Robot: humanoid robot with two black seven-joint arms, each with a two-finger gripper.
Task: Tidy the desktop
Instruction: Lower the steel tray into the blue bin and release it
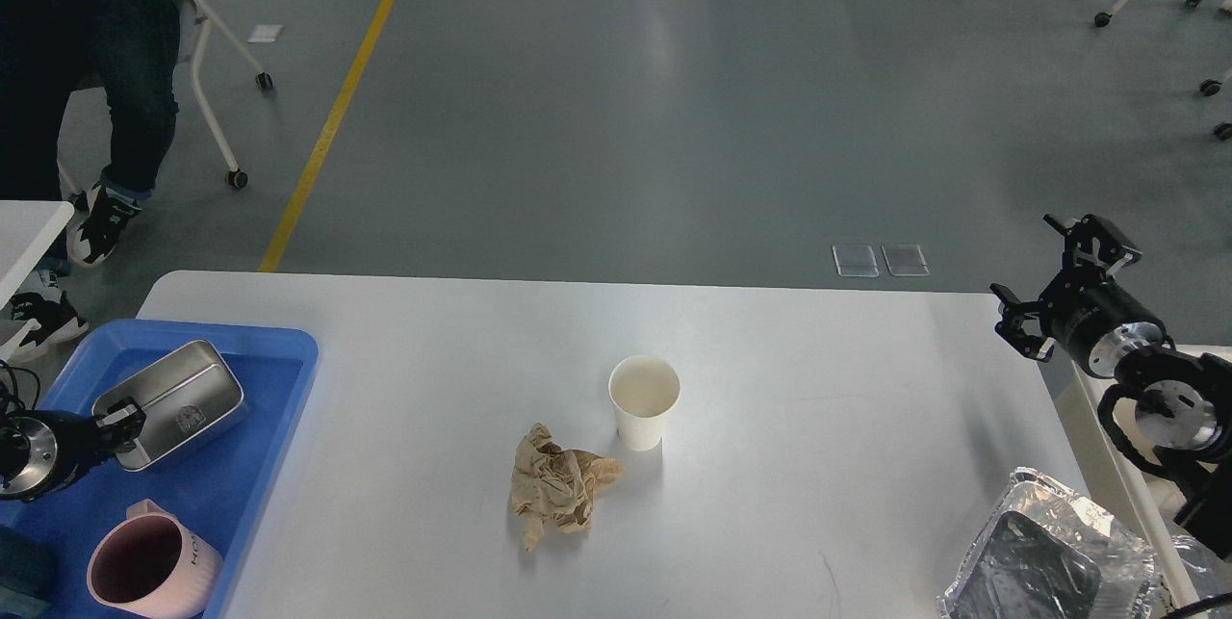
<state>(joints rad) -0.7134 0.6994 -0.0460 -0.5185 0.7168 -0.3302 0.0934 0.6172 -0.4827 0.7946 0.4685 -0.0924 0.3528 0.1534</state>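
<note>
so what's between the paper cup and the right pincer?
Head view: only bare desktop lies between the paper cup and the right pincer, which hangs past the table's right edge.

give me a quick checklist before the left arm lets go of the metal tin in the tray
1. Steel tin over the blue tray, not the desktop: ok.
2. Tin resting flat on the tray floor: cannot tell, one view only.
3. Left gripper at the tin's near end, gripping its rim: ok.
4. Pink mug apart from the tin, so no knock on release: ok.
5. Right gripper open and off to the far right, out of the way: ok.
6. Desktop tidy: not ok, the paper cup and crumpled brown paper remain on it.
</note>
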